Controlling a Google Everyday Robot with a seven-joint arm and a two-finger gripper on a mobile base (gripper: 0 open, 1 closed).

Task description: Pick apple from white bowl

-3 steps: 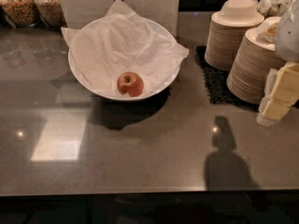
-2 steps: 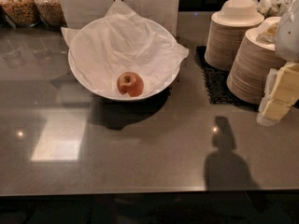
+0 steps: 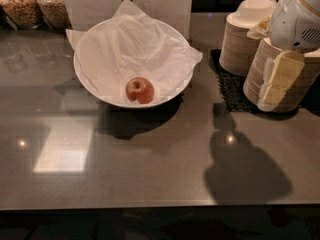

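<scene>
Apple: red with yellowish patches, dimpled end facing up. It lies on the floor of the white bowl, towards the bowl's near wall, and nothing is touching it.
Bowl: wide and white, resting on the counter left of centre, towards the far edge.
Paper liner: crinkled white sheet under the apple. Its corners stick out past the rim at the far, left and right sides.
Gripper: mine, cream-coloured, hanging at the right edge of the counter, well apart from the bowl and the apple. It sits in front of the nearer stack of beige bowls. It is released.
Arm housing: white, rounded, directly above the gripper at the far right corner.
Second stack: beige bowls, behind and left of the first.
Mat: black mesh under both stacks.
Jars: two, with brownish contents, at the far left corner.
Shadow: dark blob on the counter towards the near right edge.
Glare: pale rectangle on the counter, near left.
</scene>
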